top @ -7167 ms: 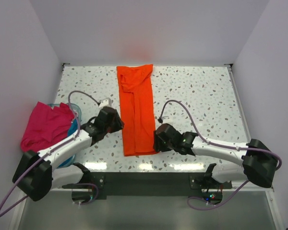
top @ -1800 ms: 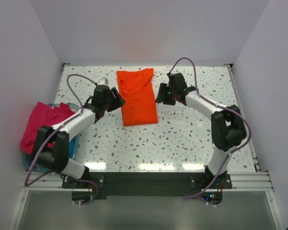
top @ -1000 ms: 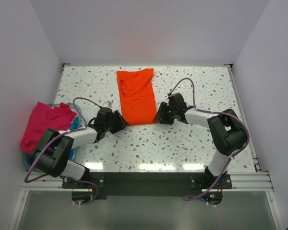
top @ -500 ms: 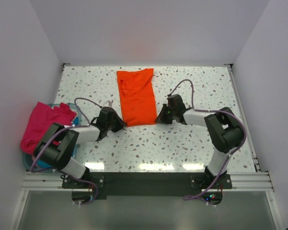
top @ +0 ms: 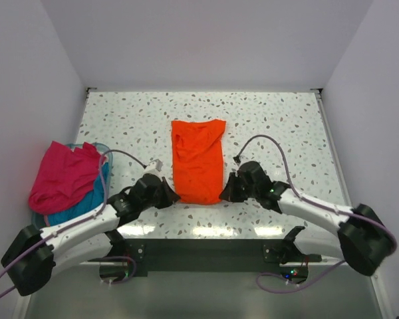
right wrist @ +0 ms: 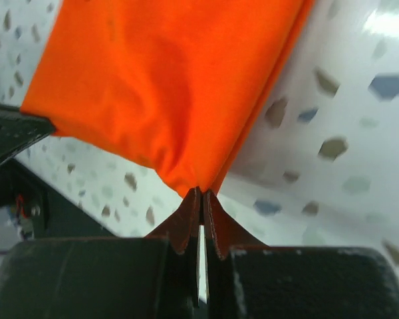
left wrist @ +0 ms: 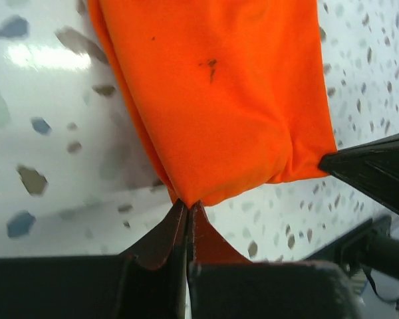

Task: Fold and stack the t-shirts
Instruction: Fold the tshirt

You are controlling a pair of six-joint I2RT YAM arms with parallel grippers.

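We look down on a speckled table (top: 286, 126) with two robot arms reaching in from its near edge. An orange t-shirt (top: 198, 159) lies flat in the middle of the table, folded into a narrow strip. Its long axis runs straight away from the arms, from the near edge toward the far wall.

The left gripper (top: 173, 197) is closed tight on the strip's near left corner. The right gripper (top: 224, 195) is closed tight on the near right corner. In both wrist views we see the fingertips pressed together with a peak of orange cloth pinched between them. We cannot tell how many layers each pinch has caught.

The shirt lies wholly beyond both grippers, so the free far end is well apart from them. The two arms stand about equally close, one on each side of the short near hem. We judge that the next fold turns on carrying this near hem along the long axis, away from the arm bases, with both corners level.

At the left edge, a magenta t-shirt (top: 61, 176) is heaped over a pale blue tub (top: 100, 147), with teal cloth (top: 86, 199) beneath it.
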